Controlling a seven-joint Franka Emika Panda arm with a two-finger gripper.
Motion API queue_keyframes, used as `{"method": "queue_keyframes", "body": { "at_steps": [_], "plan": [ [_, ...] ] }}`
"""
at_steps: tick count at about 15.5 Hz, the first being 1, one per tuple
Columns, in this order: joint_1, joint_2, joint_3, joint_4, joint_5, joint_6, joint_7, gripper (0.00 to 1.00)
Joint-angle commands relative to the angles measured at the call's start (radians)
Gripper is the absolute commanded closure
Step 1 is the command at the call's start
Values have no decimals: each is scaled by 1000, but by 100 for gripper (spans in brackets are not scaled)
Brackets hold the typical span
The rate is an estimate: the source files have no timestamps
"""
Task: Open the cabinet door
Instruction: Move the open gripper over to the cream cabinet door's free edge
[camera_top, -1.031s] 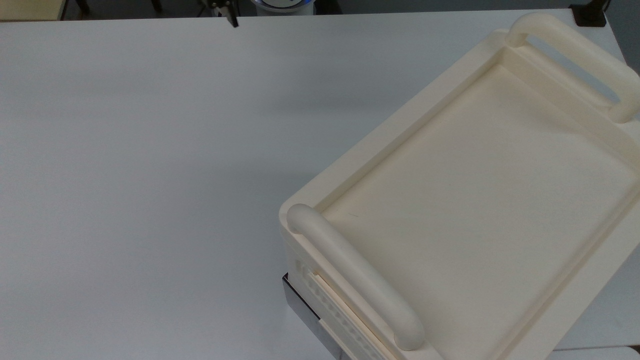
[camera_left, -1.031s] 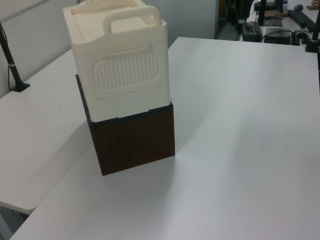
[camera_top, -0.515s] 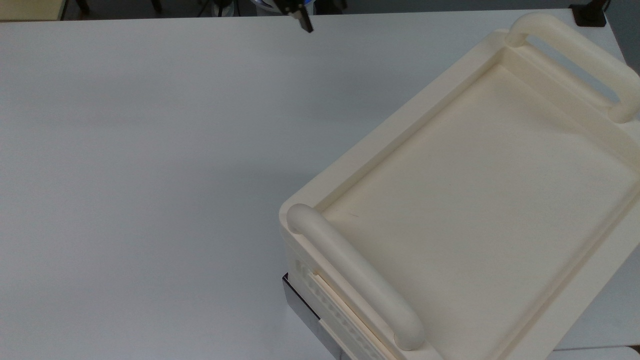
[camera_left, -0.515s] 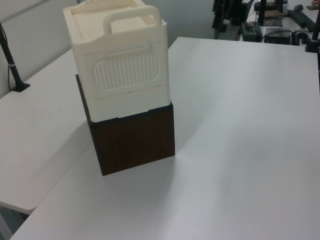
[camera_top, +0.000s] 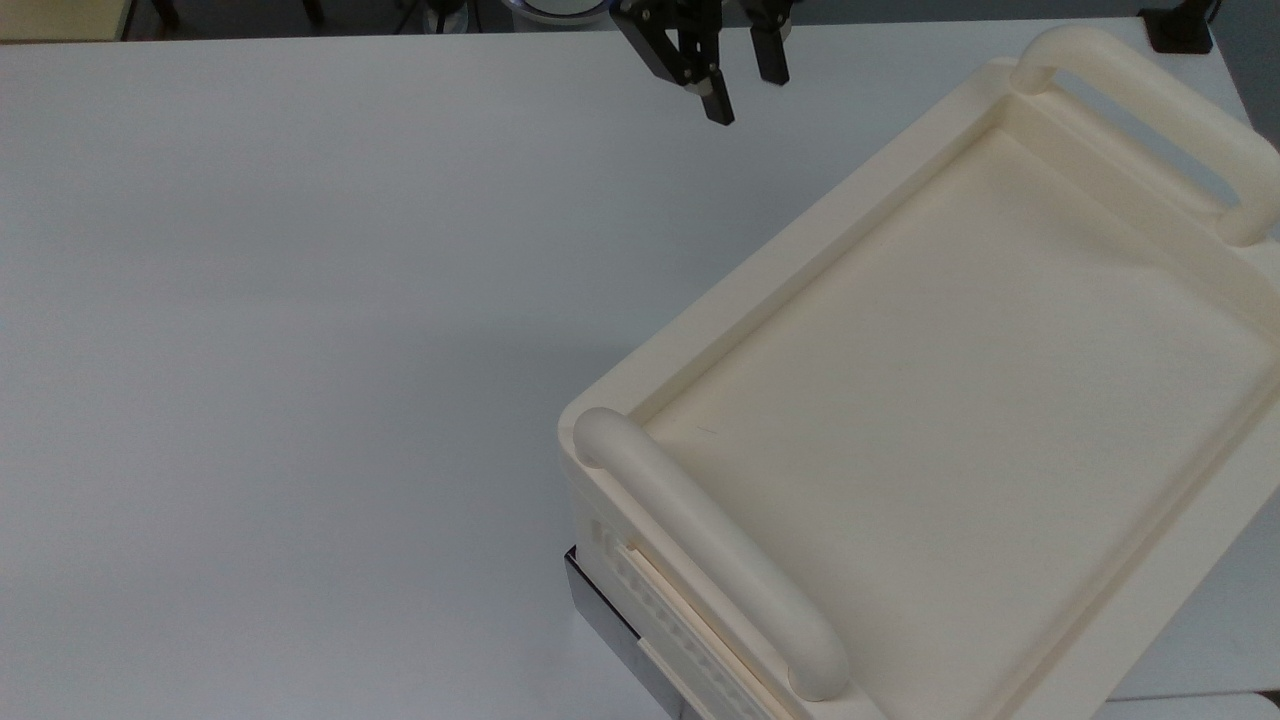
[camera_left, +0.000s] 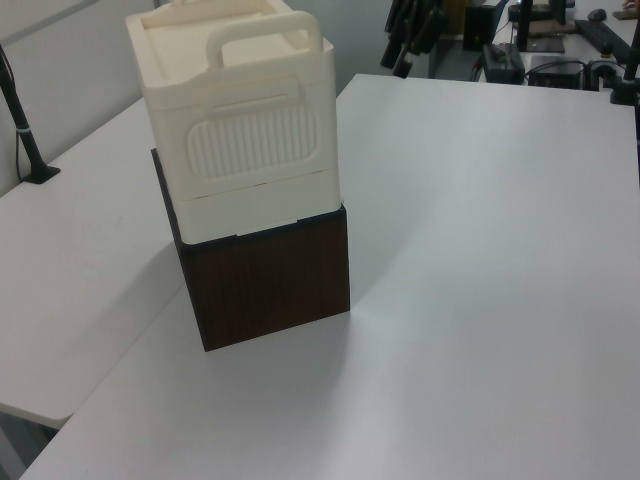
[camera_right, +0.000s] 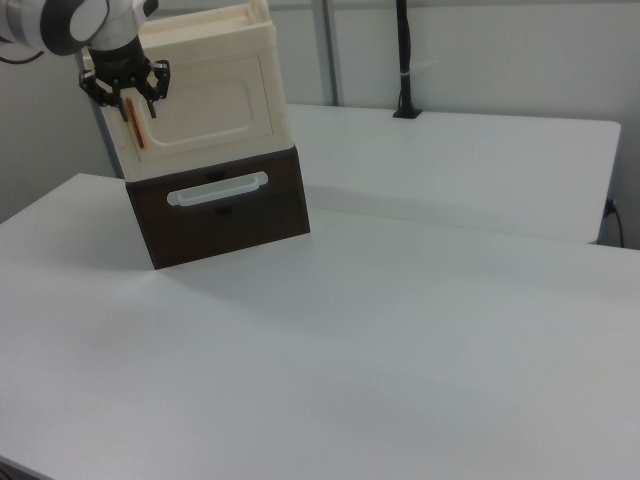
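With fingers apart, the gripper (camera_top: 740, 90) should line up squarely on the cabinet door (camera_right: 205, 110)'s orange handle (camera_right: 136, 121) before closing.

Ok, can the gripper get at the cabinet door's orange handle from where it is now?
Probably yes: the open gripper hangs just above the orange handle on the closed cabinet door, with nothing between them.

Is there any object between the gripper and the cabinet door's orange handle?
Nothing visible stands between them. In the right view the open gripper hangs just above the orange handle at the cabinet door's left edge, with only air between. The white table in front of the door is bare.
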Motion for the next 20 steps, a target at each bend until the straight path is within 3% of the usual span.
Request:
{"method": "queue_keyframes", "body": {
  "at_steps": [1, 7, 13, 20],
  "plan": [
    [7, 7, 14, -6, 9, 63, -13, 83],
    [27, 57, 43, 3, 0, 172, 0, 82],
    [36, 71, 43, 17, 1, 185, 0, 71],
    [50, 84, 45, 17, -3, 255, 36, 70]
  ]
}}
